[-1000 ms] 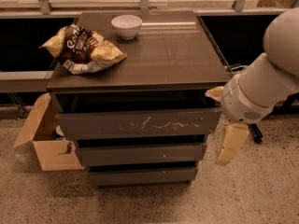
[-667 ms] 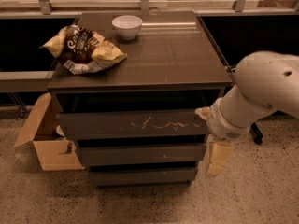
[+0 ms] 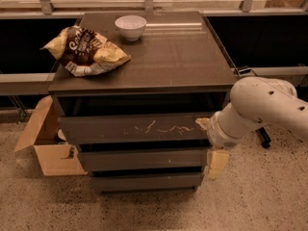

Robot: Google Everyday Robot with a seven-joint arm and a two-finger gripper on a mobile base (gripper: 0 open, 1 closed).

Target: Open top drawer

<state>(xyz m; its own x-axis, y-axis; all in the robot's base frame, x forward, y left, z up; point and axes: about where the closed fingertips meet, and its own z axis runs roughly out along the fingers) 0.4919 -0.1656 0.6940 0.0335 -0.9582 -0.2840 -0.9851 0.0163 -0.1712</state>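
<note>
My gripper point(image 3: 208, 146) has swung in from the right since a second ago. Then it hung clear of the table's point(image 3: 183, 57) side; now it sits at the right end of the drawer fronts. The jaws stand apart. One pale finger point(image 3: 201, 123) lies over the right end of the top drawer point(image 3: 134, 128), and I think it touches the front, though the angle leaves that unsure. The other finger point(image 3: 217, 163) hangs lower, beside the middle drawer point(image 3: 144, 159). My elbow has dropped and moved farther from the camera.

The top drawer is just under the table top, its scratched front in the same place as before. The chip bag point(image 3: 86, 52) and bowl point(image 3: 130, 27) on the table have not moved, nor has the box point(image 3: 48, 143) on the floor to the left.
</note>
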